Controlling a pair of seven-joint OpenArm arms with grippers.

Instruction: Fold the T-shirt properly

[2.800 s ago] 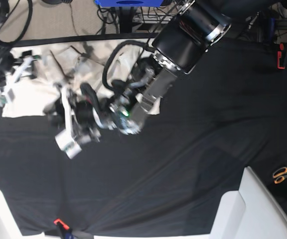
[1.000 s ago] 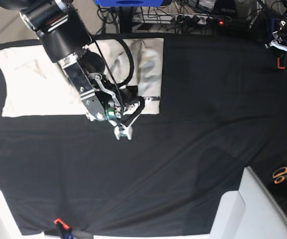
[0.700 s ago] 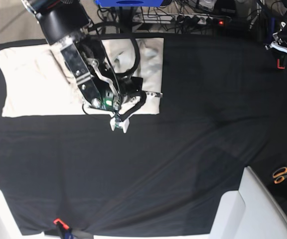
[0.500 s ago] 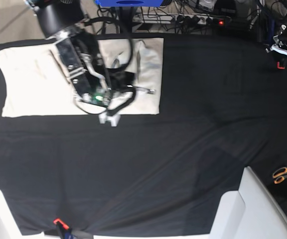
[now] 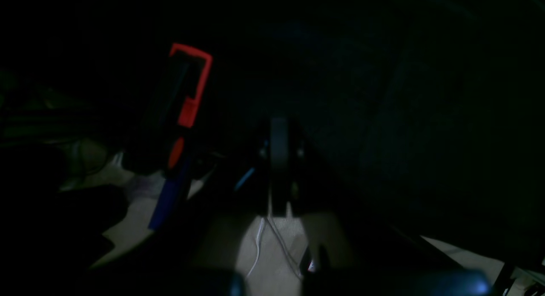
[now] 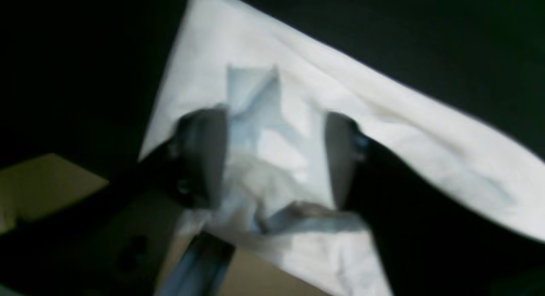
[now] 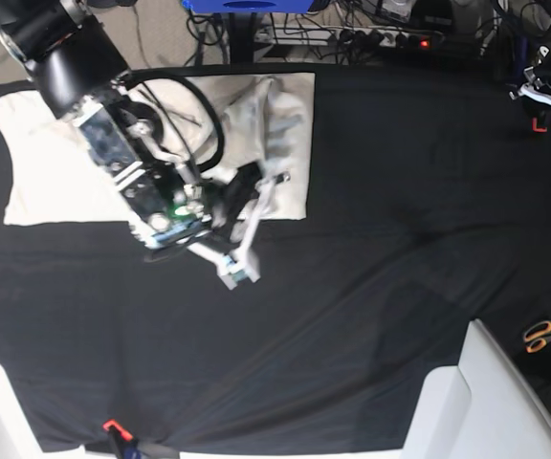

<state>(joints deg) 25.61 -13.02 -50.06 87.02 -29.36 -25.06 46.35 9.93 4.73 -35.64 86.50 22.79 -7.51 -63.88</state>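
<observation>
Base view: T-shirt lies only partly folded, rumpled at its right part, at the desk's 10 o'clock corner, on the black cloth. Right gripper hovers over the shirt's 4 o'clock corner, jaws spread wide, released, holding nothing. Left gripper sits at 2 o'clock, well apart, clenched empty. Scissors at 4 o'clock.

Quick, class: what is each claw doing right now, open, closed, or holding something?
Left claw: closed, holding nothing, parked off at the table's edge.
Right claw: open above the T-shirt, gripping nothing.
</observation>
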